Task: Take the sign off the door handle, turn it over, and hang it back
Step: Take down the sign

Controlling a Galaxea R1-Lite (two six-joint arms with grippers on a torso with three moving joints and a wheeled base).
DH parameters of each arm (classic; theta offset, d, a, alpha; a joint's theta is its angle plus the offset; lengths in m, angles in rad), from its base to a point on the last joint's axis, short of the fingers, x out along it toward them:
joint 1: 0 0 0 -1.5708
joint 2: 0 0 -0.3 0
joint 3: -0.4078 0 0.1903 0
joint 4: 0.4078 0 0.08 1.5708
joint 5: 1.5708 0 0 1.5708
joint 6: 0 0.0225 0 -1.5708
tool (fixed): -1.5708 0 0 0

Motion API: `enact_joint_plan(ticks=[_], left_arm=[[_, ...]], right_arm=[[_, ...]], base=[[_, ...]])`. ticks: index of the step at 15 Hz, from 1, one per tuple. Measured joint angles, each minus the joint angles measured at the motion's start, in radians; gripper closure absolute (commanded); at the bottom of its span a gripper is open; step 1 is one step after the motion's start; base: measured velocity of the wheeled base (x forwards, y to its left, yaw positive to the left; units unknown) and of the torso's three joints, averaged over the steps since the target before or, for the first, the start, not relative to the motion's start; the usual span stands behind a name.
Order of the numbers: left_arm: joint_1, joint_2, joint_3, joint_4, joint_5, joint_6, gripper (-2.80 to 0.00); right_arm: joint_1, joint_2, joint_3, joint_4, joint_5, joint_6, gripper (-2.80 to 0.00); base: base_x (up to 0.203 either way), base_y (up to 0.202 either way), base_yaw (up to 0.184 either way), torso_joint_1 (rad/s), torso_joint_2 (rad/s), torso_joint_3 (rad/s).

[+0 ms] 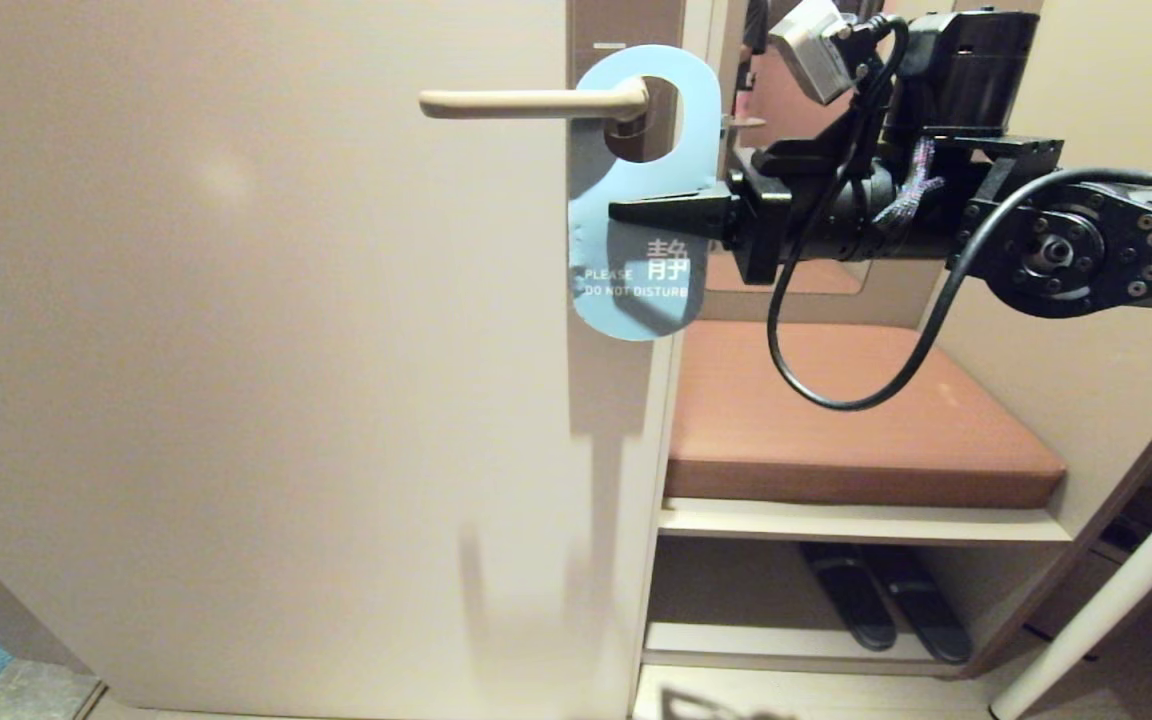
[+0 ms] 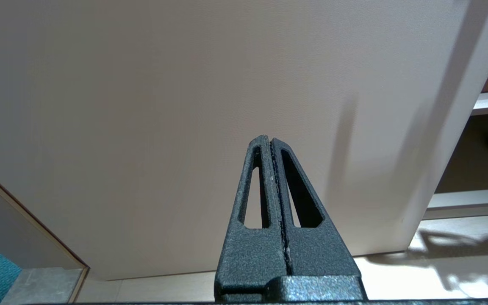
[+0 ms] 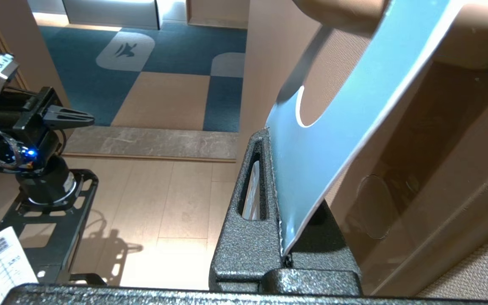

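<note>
When checking the grip, discount the left gripper (image 2: 271,142) first: parked low, closed on nothing, aimed at the foot of the door (image 1: 236,350), well apart from the work.

Next, the right gripper (image 1: 656,210): reached in level from the right, clamped tight on the right edge of the sign (image 1: 636,290), about mid-height, below the oval hole. By far the nearer of the two.

Sign: hanging upright, long axis vertical, blue "DO NOT DISTURB" face toward the head camera, hole looped over the handle (image 1: 526,103) at its root, close to the backplate (image 1: 626,25).

Handle: level across the door, free end pointing left, away from the right gripper.

Judged from that layout: to unhook, carry the sign left along the handle and off the free end; pulling back toward the arm would only jam the hole against the root. Not possible to tell whether flipped already.

Head view: gives handle, hole and printed face. Right wrist view: gives the card seated between the fingers (image 3: 252,178), seen edge-on; hides the free end.
</note>
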Motion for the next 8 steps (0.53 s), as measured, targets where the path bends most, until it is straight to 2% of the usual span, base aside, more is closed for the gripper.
enact_joint_plan(ticks=[5,8], left_arm=[[0.001,0.000,0.000,0.000,0.000,0.000,0.00],[0.000,0.000,0.000,0.000,0.000,0.000,0.00]], right_arm=[[0.011,-0.020,0.009,-0.007,-0.076,-0.001,0.00],[0.013,-0.030,0.053,-0.057,-0.099,-0.001,0.00]], base=[[0.000,0.000,0.000,0.000,0.00,0.000],[0.000,0.000,0.000,0.000,0.00,0.000]])
